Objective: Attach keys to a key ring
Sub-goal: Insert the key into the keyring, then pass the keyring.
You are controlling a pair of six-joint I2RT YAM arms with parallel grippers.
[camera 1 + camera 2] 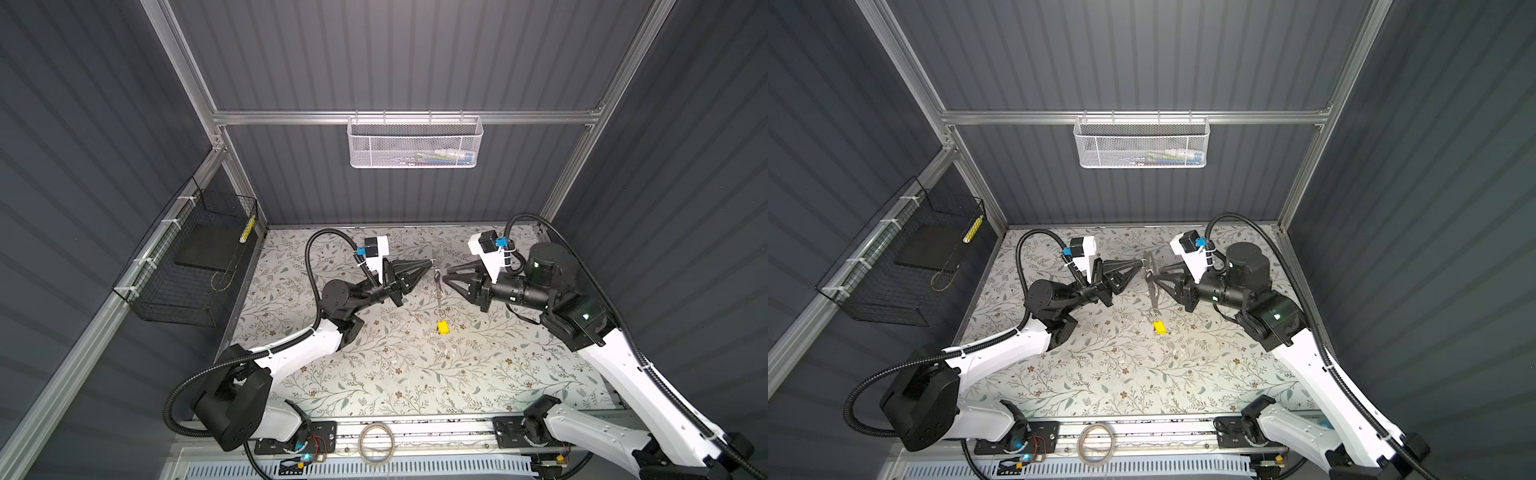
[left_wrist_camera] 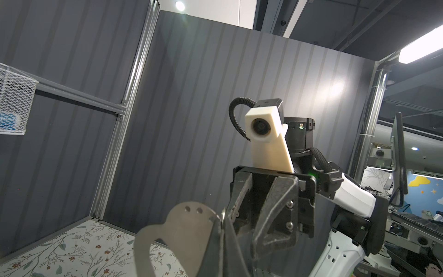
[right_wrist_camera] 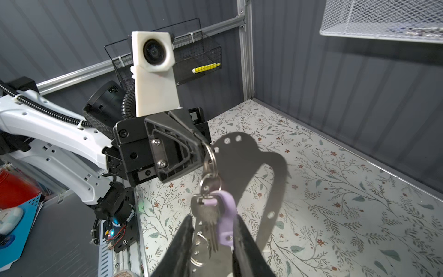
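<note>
Key ring point(image 3: 242, 153): hangs long axis down from left gripper point(image 3: 203, 144), pinched shut at its narrow top. Right gripper point(image 3: 213, 217) nearer, jaws astride lilac key point(image 3: 225, 211); grip unclear.

legible text: none anywhere | white metal mesh basket point(image 1: 374, 145) on the back rail point(image 1: 291, 117): coloured packets point(image 1: 440, 157) inside, print too blurred | long yellow strip point(image 3: 206, 68) in the black wire basket point(image 3: 213, 45): row of dark marks, unreadable | small black camera box point(image 2: 268, 103) on the right arm's wrist: faint pale mark, illegible
</note>
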